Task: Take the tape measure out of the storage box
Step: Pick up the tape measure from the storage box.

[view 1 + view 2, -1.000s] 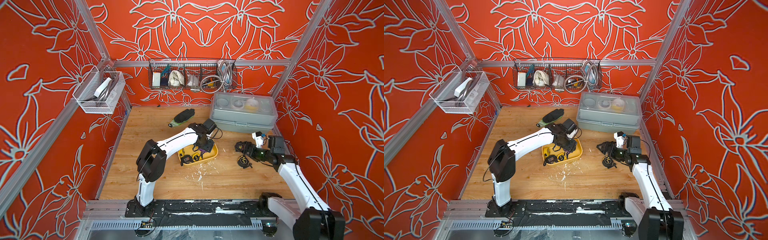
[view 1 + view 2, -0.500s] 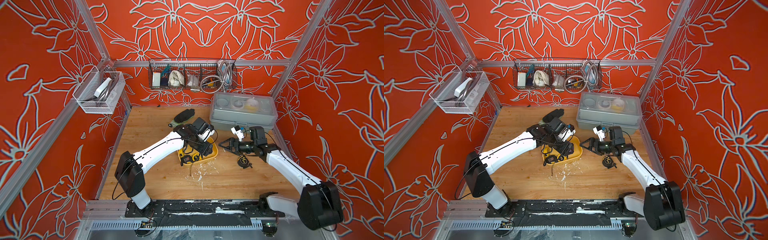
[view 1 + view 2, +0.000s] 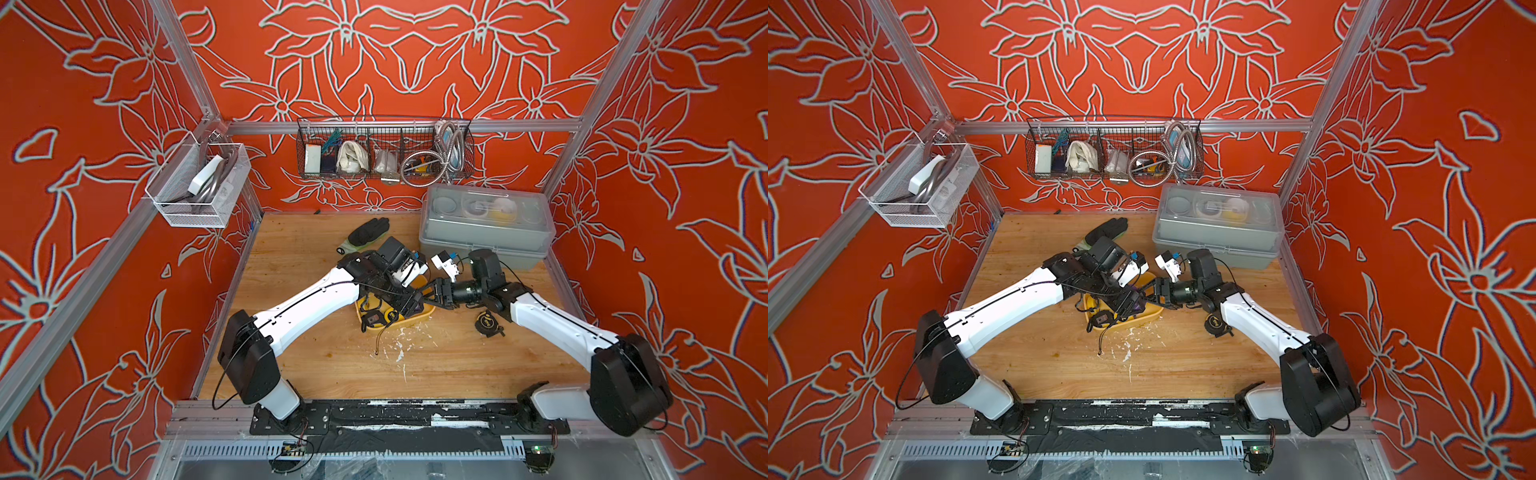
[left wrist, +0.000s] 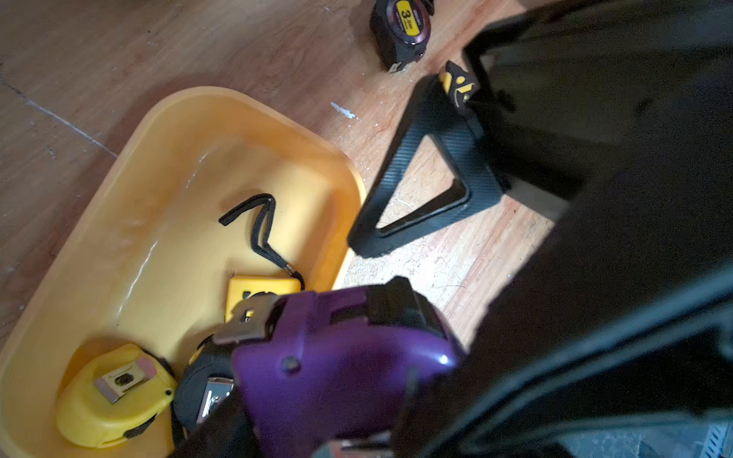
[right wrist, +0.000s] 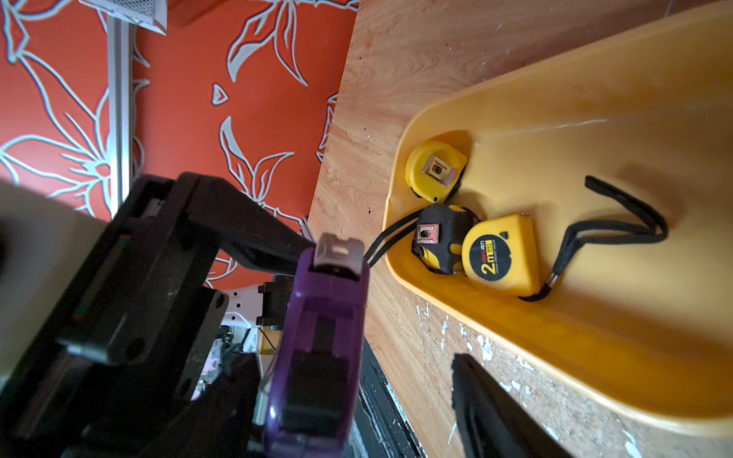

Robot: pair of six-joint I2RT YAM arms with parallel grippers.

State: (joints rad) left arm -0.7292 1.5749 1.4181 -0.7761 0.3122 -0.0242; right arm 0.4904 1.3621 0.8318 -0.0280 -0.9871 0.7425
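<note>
The storage box (image 3: pixel 397 326) (image 3: pixel 1144 321) (image 4: pixel 254 103) (image 5: pixel 595 131) is a shallow yellow tub at mid-table. My left gripper (image 3: pixel 1128 305) is shut on a purple tape measure (image 4: pixel 337 368) (image 5: pixel 317 337) and holds it above the tub's right end. My right gripper (image 3: pixel 428 293) (image 3: pixel 1152 293) faces it from the right, open. One of its fingers (image 4: pixel 392 174) (image 5: pixel 488 408) stands a gap away from the purple case. Three more tape measures lie in the tub: a round yellow one (image 5: pixel 436 170), a black-and-yellow one (image 5: pixel 440 238) and a yellow 2 m one (image 5: pixel 499 257).
A black tape measure (image 3: pixel 487 323) (image 4: pixel 404 27) lies on the table beside the right arm. A grey lidded case (image 3: pixel 486 232) stands at the back right and a black glove (image 3: pixel 368 230) behind the tub. Wire baskets (image 3: pixel 382 153) (image 3: pixel 199 187) hang on the walls.
My right arm has swung left from the black tape measure to the tub's right end, and its jaws have narrowed. My left gripper has kept its hold and risen.
</note>
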